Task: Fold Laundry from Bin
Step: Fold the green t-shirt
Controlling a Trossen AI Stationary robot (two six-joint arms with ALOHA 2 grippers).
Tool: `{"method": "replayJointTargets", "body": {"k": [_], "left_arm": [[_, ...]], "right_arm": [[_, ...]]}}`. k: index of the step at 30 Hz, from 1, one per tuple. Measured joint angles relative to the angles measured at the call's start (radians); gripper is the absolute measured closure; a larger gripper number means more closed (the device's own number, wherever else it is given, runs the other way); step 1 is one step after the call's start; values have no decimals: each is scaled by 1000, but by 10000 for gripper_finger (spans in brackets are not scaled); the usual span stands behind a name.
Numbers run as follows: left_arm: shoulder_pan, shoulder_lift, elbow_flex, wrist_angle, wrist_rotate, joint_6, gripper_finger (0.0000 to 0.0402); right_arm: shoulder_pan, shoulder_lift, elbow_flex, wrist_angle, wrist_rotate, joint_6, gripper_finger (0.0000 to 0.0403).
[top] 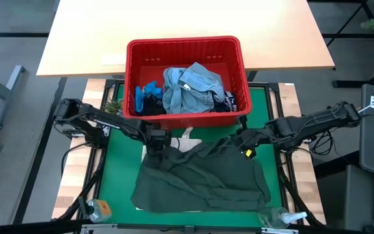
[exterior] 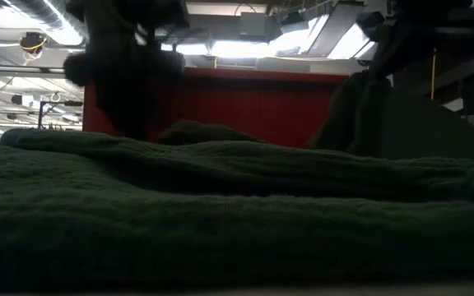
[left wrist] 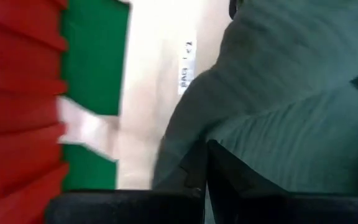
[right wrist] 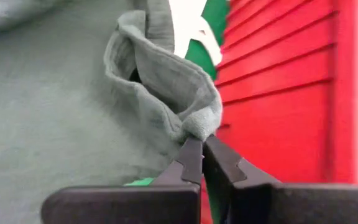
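Note:
A dark green garment (top: 203, 179) lies spread on the green mat (top: 119, 172) in front of the red bin (top: 187, 49), its near part flat on the mat. My left gripper (top: 156, 153) is shut on its far left corner and my right gripper (top: 244, 148) is shut on its far right corner. In the bin lie a light blue denim shirt (top: 193, 88), a bright blue piece (top: 145, 94) and a dark navy piece (top: 229, 101). My left gripper pinches the green garment's far left edge (left wrist: 194, 165) between its two fingers, coming steeply from above. The cloth runs from the fingers down to the mat. My right gripper pinches a bunched fold at the far right corner (right wrist: 197, 127) at its fingertips, slanting down. Both far corners are raised off the mat; the rest lies on it.
The bin's near wall (top: 187, 118) stands just beyond both grippers. A white paper (top: 187, 138) lies on the mat between them. Spray bottles (top: 96, 209) (top: 284, 218) stand at the mat's near corners. A wooden table (top: 187, 26) lies behind the bin.

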Motion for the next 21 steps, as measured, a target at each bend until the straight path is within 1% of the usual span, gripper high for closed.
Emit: {"method": "replayJointTargets", "body": {"k": [5,11,14,16,21], "left_arm": [[28,-91,29,-83,10,0,401],[53,-174,28,-154,8,-16,401],[60,-190,28,-174,14,-42,401],[59,-191,28,-191,41,-55,401],[38,-191,28,-196,73,-63,401]], "right_arm": [[0,-78,19,-41,58,1,400],[1,-121,20,-175,59,51,400],[1,-121,20,-233,59,83,400],[1,-121,20,-259,54,94,400],[1,-120,20,-277,4,107,400]]}}
